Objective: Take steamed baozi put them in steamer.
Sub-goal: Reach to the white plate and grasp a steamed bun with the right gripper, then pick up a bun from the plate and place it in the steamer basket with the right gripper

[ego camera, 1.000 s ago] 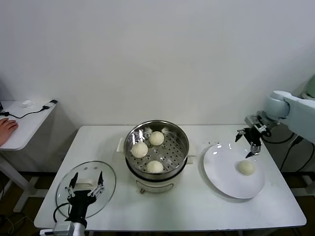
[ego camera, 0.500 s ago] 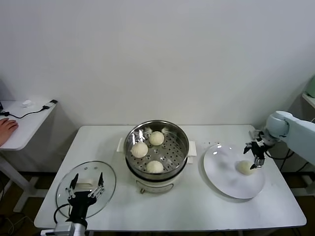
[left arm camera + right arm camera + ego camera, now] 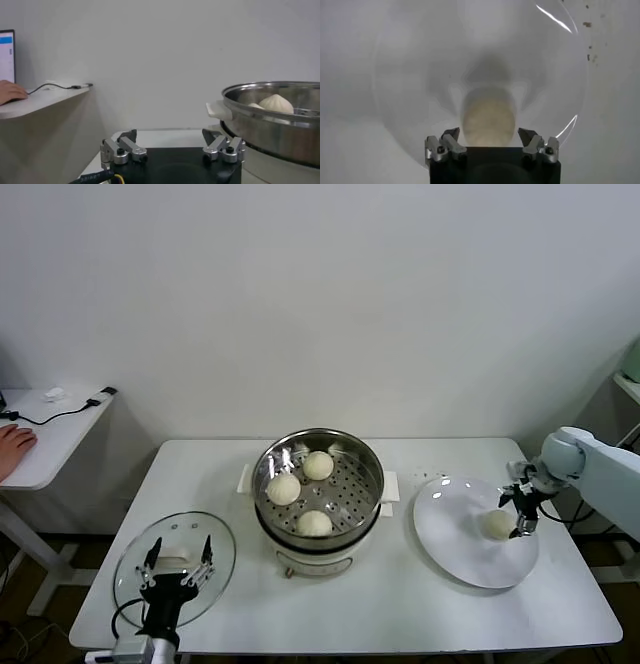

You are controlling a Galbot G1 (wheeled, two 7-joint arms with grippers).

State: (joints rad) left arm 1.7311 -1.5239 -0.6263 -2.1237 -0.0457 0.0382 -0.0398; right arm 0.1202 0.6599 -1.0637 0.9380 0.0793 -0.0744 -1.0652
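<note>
The steel steamer (image 3: 366,459) stands mid-table on its white pot base and holds three cream-white baozi (image 3: 318,465). One more baozi (image 3: 497,524) lies on the white plate (image 3: 460,554) at the right. My right gripper (image 3: 519,514) is open and low over the plate, its fingers straddling that baozi (image 3: 488,119). My left gripper (image 3: 178,571) is open and idle over the glass lid at the front left. The steamer's rim (image 3: 270,97) and a baozi (image 3: 275,103) inside show in the left wrist view.
A round glass lid (image 3: 222,536) lies on the table at the front left. A side desk (image 3: 50,439) with a cable and a person's hand (image 3: 14,446) stands to the left. The wall is close behind the table.
My right gripper has come down and toward the plate's right side, from above the far rim to around the baozi on it. The left arm has not moved.
</note>
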